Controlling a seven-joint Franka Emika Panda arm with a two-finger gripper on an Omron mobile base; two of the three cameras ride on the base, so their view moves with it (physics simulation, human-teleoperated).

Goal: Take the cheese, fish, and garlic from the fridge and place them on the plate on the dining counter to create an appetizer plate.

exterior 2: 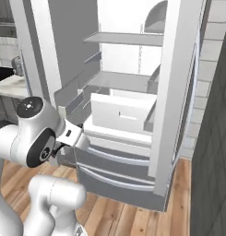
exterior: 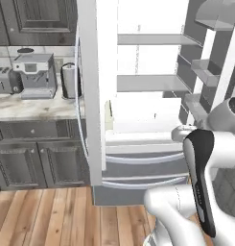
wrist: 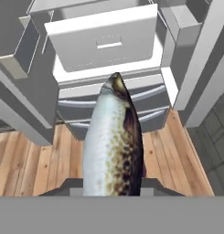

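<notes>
This is a home kitchen. A tall white-grey French-door fridge (exterior: 138,96) stands open, showing grey inner shelves (exterior: 147,82), door bins (exterior: 205,69) and two wide bottom drawers (exterior 2: 114,173) with curved handles. To its left runs a marble wall counter (exterior: 35,108) carrying a grey espresso machine (exterior: 36,74), a toaster (exterior: 3,79) and a roll of paper towels (exterior: 69,79). Dark grey panelled cabinets (exterior: 40,161) sit below the counter and more hang above it. The floor (exterior: 47,216) is warm wood planking, and pale tiles (exterior 2: 211,46) cover the wall beside the fridge.
</notes>
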